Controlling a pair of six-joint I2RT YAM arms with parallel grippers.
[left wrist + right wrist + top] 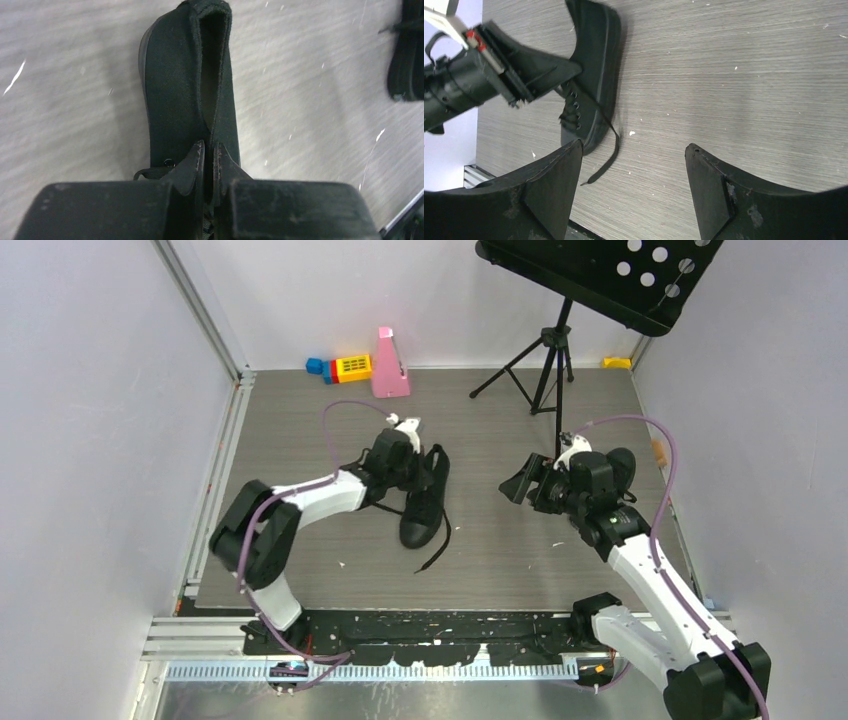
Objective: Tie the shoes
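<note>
A black canvas shoe stands on its sole mid-table, toe toward me, with one loose lace trailing on the boards. My left gripper is at its opening, fingers nearly together, pinching the shoe's upper edge by the eyelets. In the right wrist view the shoe and its lace lie beyond my right gripper, which is open, empty and above bare boards. In the top view the right gripper is to the right of the shoe. A second black shoe lies behind the right arm, partly hidden.
A black music stand on a tripod stands at the back right. A pink metronome and coloured blocks sit at the back wall, and a yellow block in the back right corner. Walls close both sides.
</note>
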